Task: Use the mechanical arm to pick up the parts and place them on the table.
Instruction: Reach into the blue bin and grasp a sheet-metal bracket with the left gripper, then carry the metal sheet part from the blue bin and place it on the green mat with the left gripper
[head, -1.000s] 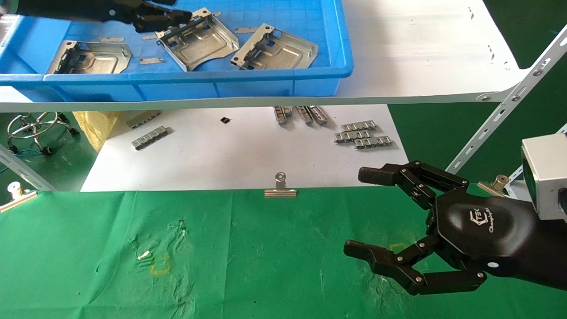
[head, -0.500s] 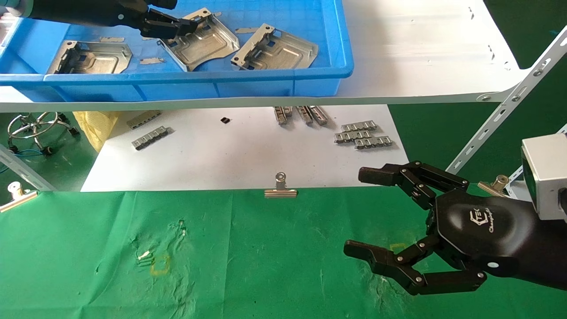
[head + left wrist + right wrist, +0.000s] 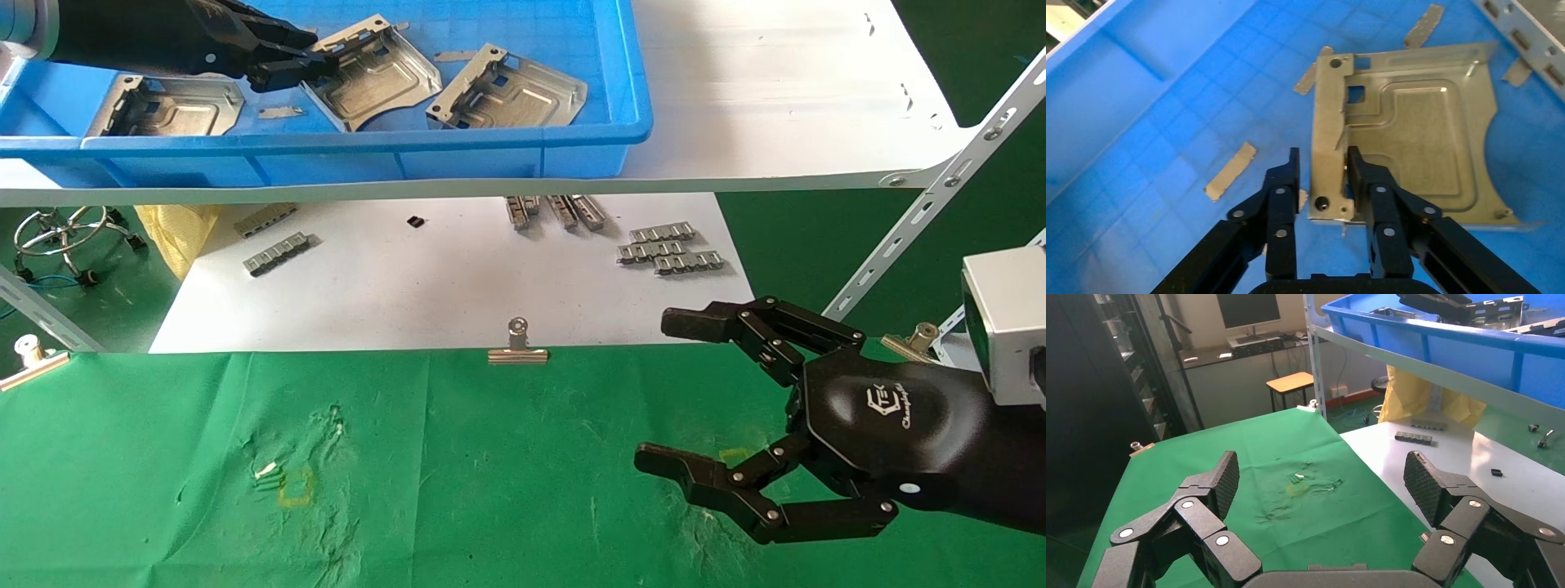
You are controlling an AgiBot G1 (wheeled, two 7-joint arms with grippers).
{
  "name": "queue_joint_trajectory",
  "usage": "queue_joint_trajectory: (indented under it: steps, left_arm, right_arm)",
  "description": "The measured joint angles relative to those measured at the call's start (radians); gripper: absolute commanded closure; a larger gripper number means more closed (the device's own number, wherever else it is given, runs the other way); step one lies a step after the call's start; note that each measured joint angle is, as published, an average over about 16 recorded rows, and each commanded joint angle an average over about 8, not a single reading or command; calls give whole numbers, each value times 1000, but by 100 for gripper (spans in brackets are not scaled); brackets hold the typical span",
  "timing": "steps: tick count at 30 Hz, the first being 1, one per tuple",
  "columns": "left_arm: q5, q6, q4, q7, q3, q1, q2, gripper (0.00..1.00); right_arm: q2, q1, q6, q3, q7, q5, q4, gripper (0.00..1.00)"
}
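Note:
Three silvery parts lie in a blue bin on the upper shelf: one at the left, one in the middle and one at the right. My left gripper is low in the bin at the middle part's near corner. In the left wrist view my left gripper straddles the folded edge of this part. One finger touches the edge; the other stands a small gap off. My right gripper hovers wide open and empty over the green table, as the right wrist view also shows.
The bin stands on a white board above a white sheet that carries small grey ridged strips. A binder clip holds the cloth's far edge. A slanted shelf bracket stands at the right. Tan tape strips lie in the bin.
My left gripper has moved toward me and to the left, and its fingers now straddle the middle part's folded edge. The right arm has not moved.

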Motion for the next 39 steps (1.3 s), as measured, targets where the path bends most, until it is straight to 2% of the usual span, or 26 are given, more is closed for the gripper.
queue_joint_trajectory:
  steps: [11, 23, 29, 39]
  left_arm:
    - [-16, -5, -12, -1, -11, 11, -10, 100]
    - [-112, 59, -52, 60, -77, 0, -55, 100]
    - [-161, 144, -71, 113, -110, -5, -91, 100]
    - [-226, 390, -111, 214, -143, 7, -170, 100]
  right_arm:
    - [0, 0, 0, 0, 0, 0, 0, 0]
    - [0, 0, 0, 0, 0, 0, 0, 0]
    - [0, 0, 0, 0, 0, 0, 0, 0]
    - [0, 0, 0, 0, 0, 0, 0, 0]
